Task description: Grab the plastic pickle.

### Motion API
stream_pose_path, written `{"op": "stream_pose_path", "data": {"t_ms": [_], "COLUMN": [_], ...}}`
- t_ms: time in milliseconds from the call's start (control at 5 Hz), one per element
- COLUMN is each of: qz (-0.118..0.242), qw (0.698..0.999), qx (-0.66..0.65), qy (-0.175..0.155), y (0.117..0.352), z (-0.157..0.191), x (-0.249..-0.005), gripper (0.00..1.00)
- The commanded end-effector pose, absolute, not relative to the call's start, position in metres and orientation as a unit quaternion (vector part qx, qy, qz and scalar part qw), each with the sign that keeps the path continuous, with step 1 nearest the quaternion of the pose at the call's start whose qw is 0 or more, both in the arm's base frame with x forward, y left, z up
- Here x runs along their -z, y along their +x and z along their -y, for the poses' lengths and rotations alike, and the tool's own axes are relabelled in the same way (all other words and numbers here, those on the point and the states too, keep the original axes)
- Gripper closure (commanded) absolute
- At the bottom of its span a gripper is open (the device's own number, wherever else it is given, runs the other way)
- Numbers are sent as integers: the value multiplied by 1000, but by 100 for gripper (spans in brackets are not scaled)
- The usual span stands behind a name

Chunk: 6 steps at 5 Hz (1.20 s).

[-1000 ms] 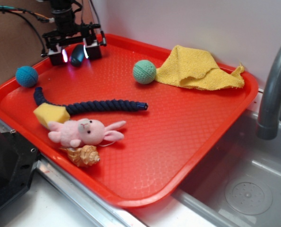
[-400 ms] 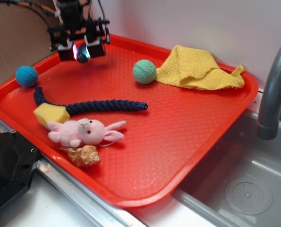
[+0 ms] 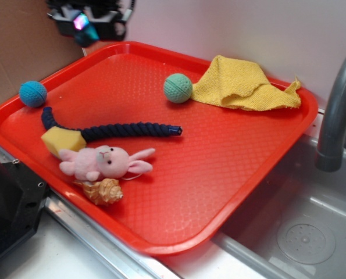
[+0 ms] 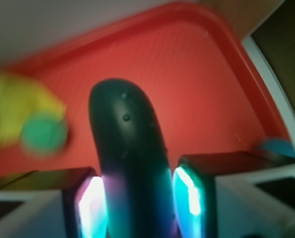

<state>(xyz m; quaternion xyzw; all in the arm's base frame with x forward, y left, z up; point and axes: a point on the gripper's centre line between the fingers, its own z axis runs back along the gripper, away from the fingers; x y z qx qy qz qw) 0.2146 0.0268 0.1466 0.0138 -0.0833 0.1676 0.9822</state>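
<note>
The gripper (image 4: 136,203) holds the plastic pickle (image 4: 130,163) between its jaws. In the wrist view the two lit pads press on both sides of the dark teal body, and the rounded end of the pickle stands out well beyond the jaws. In the exterior view the gripper (image 3: 86,18) is high at the top left corner, above the far rim of the red tray (image 3: 231,192), with the pickle (image 3: 85,32) as a small dark shape between the jaws and clear of the tray. I judge that the grasp is made and the pickle is lifted, so the task seems nearly complete. The grip is near one end of the pickle, not at its middle, and the plastic looks smooth, so it could slip or turn if the jaws loosen.

Below and ahead of the jaws the tray carries the other things, all well apart from the jaws: a teal ball (image 3: 178,88) just beside a yellow cloth (image 3: 242,86), a blue ball (image 3: 32,93), a navy rope (image 3: 132,129), a yellow sponge (image 3: 62,139), a pink plush rabbit (image 3: 106,163) and a seashell (image 3: 103,190).

The tray rests partly on the surface and partly over a steel sink (image 3: 300,232). A grey faucet (image 3: 335,110) stands at the side, and a pale wall is behind.
</note>
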Motion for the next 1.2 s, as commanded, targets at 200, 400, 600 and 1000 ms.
{"op": "stream_pose_path", "data": {"t_ms": [200, 400, 600, 1000], "qz": [181, 187, 197, 151], "qw": [980, 979, 977, 983], "qx": [-76, -79, -75, -106], "qy": [-19, -20, -21, -6], "y": [155, 159, 166, 177], "z": [-47, -48, -48, -41], "x": [-189, -187, -185, -175], "gripper": [100, 100, 100, 100]}}
